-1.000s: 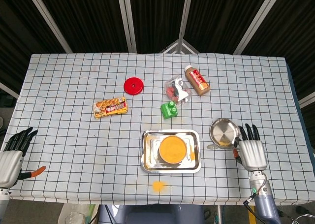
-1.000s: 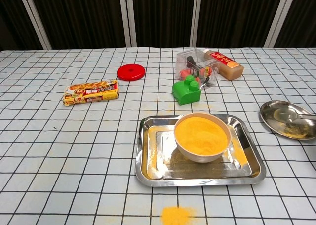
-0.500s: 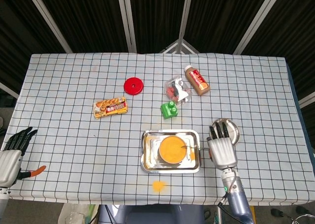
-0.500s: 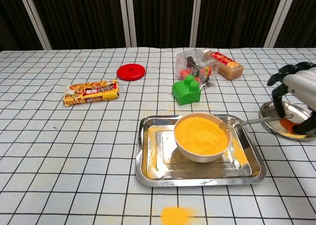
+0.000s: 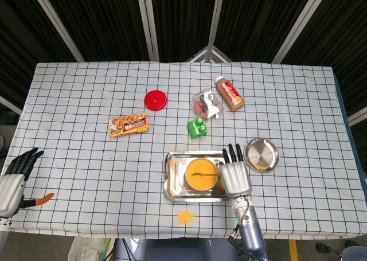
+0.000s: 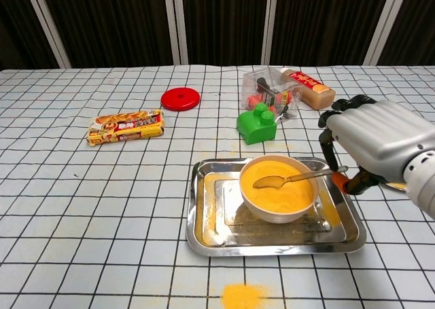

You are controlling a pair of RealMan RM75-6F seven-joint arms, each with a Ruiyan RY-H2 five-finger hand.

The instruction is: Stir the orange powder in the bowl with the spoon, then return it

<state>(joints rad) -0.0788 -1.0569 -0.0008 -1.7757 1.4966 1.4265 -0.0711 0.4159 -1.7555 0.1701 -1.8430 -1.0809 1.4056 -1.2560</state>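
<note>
The spoon [image 6: 291,180] looks light, stiff and slick metal; it is best taken near the handle's end, where the right hand [image 6: 380,142] pinches it now, its scoop lying on the orange powder [image 6: 277,184] in the bowl [image 6: 251,199] near the tabletop's front edge. Loose powder will likely spill easily. A second earlier this hand rested by the steel dish [image 5: 262,154] toward the right edge. The left hand [image 5: 12,183] lies idle, fingers spread.
</note>
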